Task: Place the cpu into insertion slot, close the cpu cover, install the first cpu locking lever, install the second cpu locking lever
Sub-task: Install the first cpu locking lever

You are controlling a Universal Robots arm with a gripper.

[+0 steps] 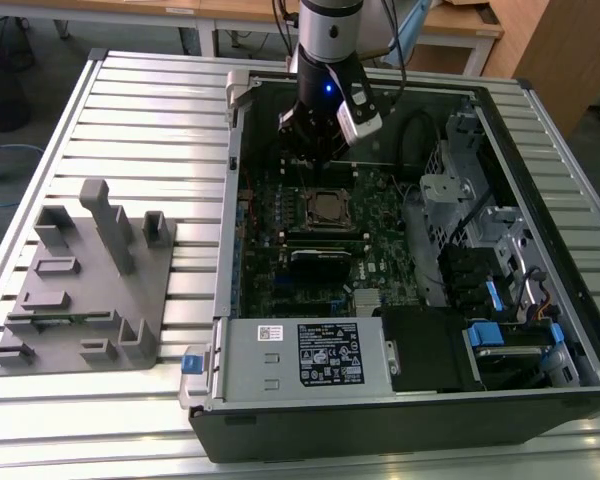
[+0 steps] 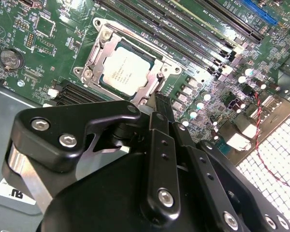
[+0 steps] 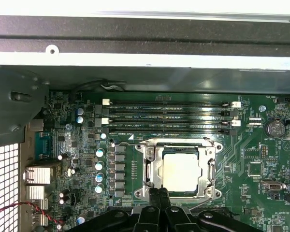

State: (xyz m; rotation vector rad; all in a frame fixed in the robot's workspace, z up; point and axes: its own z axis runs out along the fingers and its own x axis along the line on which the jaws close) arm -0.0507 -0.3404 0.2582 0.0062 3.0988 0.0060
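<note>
The cpu [image 1: 327, 206] [image 2: 127, 71] [image 3: 182, 171], a pale silver square chip, lies flat in the insertion slot on the green board. The cpu cover [image 2: 99, 53] [image 3: 152, 166], a silver metal frame, lies down around the chip's edges. The slot's contact field is hidden under the chip. My gripper [image 1: 314, 160] [image 2: 160, 100] [image 3: 159, 192] hovers just at the socket's edge, on the side toward the case's back wall in the exterior view. Its black fingers [image 3: 154, 193] are pressed together with nothing visible between them. Whether they touch the frame I cannot tell.
Long black memory slots [image 3: 169, 116] run beside the socket. A grey power supply box [image 1: 300, 355] sits at the case's front and drive bays [image 1: 480, 270] at the exterior view's right. A grey fixture [image 1: 90, 280] stands on the table at that view's left. Red-black wire [image 2: 266, 140] hangs near the perforated panel.
</note>
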